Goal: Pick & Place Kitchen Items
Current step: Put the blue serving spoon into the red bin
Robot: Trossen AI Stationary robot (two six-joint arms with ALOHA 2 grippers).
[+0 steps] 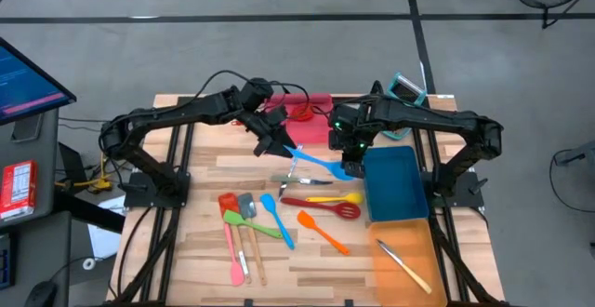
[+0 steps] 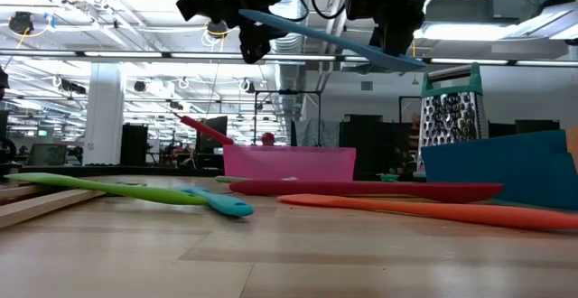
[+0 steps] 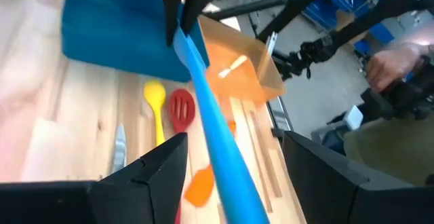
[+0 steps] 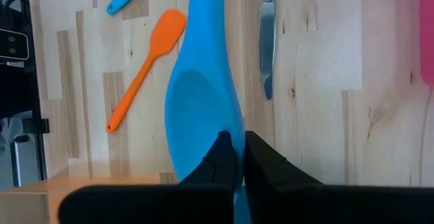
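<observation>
The bench [image 1: 186, 251] lies well below the blue spoon [image 1: 318, 163], which hangs in the air beside the blue tray [image 1: 395, 186], carried by the right arm. It looks light, slightly flexible and smooth, best gripped on the slim handle. Its long axis runs from the left gripper [image 1: 276, 140], jaws open around the handle end, to the right gripper [image 1: 350, 149], jaws pinching the bowl's edge.

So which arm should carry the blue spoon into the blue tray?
The right. Its hand already pinches the blue spoon's bowl beside the blue tray; the left hand is farther away, still open around the handle end.
</observation>
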